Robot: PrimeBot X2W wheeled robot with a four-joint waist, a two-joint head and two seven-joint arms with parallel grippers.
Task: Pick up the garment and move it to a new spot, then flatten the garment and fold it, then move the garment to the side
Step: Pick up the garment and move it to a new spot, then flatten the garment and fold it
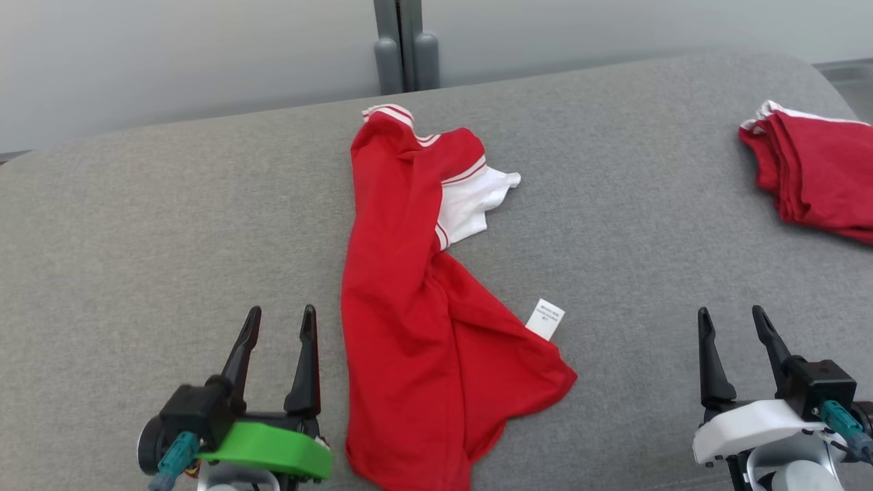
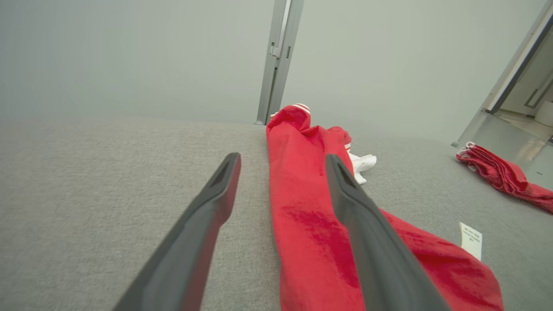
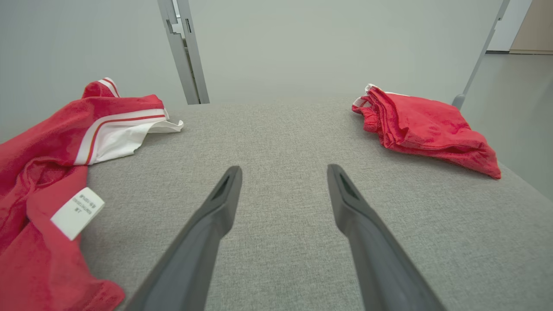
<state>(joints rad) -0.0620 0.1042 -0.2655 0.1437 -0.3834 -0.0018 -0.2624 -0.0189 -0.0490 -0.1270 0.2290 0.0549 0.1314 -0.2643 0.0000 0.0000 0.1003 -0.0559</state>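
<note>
Seems to stand at the flattening step, with the garment (image 1: 409,307) lying bunched lengthwise on the grey cushion (image 1: 136,239) just beside the left gripper (image 1: 282,310), that and the right gripper (image 1: 730,310) both spread wide and empty; calls next for pinching two edges and pulling them apart.

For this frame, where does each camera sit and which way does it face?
Head view: on the robot's head, looking forward and down at the crumpled red garment on the grey cushion; left claw and right claw show, both open.
Left wrist view: on the left wrist, looking along its two fingers, along the garment's left edge.
Right wrist view: on the right wrist, looking along its fingers across bare cushion toward the folded red pile.
Shared: all three show the garment's white label.
</note>
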